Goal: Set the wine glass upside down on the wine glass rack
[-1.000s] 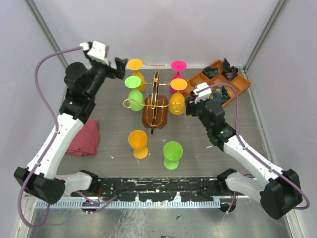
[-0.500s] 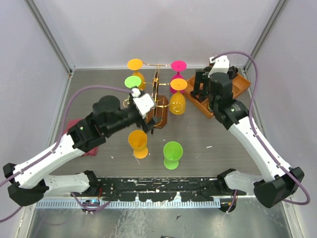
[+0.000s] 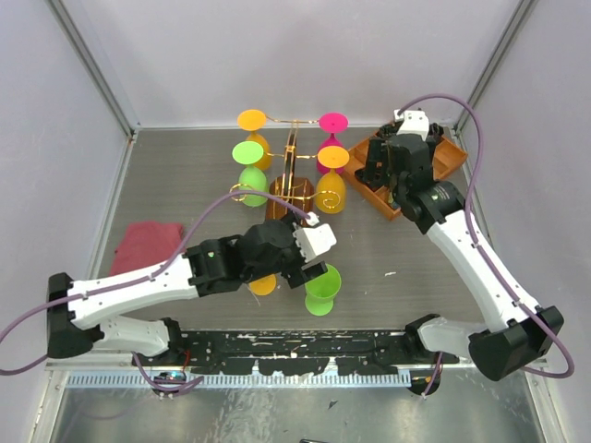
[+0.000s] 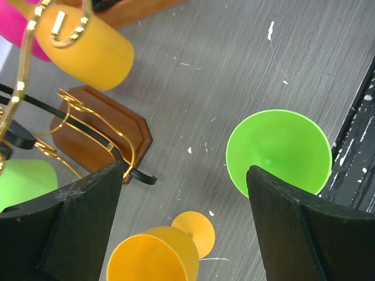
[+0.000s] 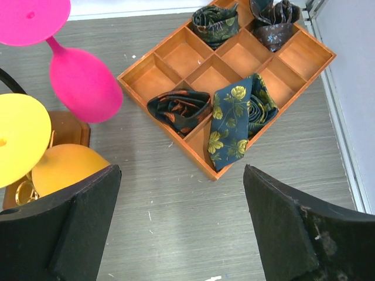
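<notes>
Overhead, the left gripper (image 4: 184,231) hovers with its jaws spread wide and empty above a lime-green plastic wine glass (image 4: 278,153) and an orange plastic wine glass (image 4: 155,257). Both stand upright on the grey surface (image 4: 234,70), near the dark brown wooden rack with gold wire arms (image 4: 99,126). The right gripper (image 5: 181,231), jaws likewise apart and empty, hangs by the orange wooden compartment tray (image 5: 186,58).

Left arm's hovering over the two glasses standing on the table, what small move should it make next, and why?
Probably ease the left gripper down toward the green glass: it is open and empty, that glass sits right by its jaws in the overhead view, and the orange glass lies at the wrist view's lower edge.
</notes>
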